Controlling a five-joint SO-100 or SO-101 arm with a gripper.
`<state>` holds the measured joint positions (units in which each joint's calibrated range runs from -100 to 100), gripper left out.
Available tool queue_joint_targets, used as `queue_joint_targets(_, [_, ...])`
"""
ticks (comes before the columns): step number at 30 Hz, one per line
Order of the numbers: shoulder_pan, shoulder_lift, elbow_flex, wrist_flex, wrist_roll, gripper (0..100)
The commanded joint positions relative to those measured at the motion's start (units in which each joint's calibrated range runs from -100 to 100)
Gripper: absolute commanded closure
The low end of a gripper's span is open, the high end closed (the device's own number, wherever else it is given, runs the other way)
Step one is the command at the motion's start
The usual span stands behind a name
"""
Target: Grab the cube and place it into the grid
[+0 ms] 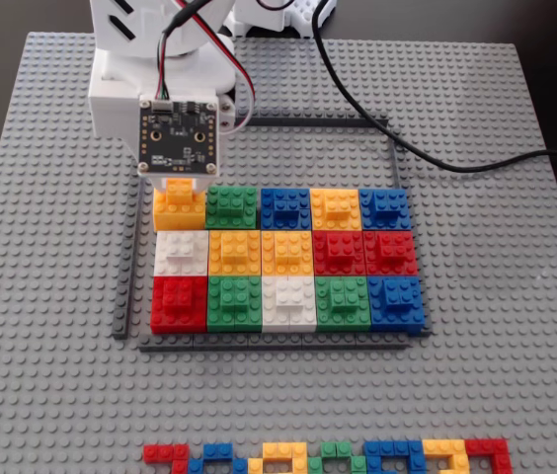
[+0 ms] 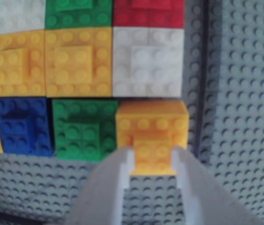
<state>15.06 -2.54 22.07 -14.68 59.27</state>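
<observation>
Item: the cube (image 2: 151, 129), yellow-orange, studded, smaller raised brick on top. Location: top-left cell of the grid (image 1: 285, 260) in the fixed view, touching a green cube (image 1: 231, 206) at its 3 o'clock and a white cube (image 1: 181, 251) at its 6 o'clock. Hand (image 2: 153, 158): white, fingers narrowed on either side of the cube's raised brick, gripping it. Support: the hand, holding the cube slightly raised. Frame: thin dark grey strips (image 1: 126, 286) around the grid.
</observation>
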Motion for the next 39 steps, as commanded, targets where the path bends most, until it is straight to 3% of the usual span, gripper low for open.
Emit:
queue_joint_targets(1, [-1.02, -0.04, -4.44, -0.61, -0.39, 94])
queue_joint_targets(22, [-1.69, 1.68, -3.9, -2.91, -1.22, 93])
queue_joint_targets(31, [-1.24, 1.51, -3.44, -3.64, -1.03, 83])
queue_joint_targets(39, [-0.8, 1.08, -2.81, -3.64, -0.88, 83])
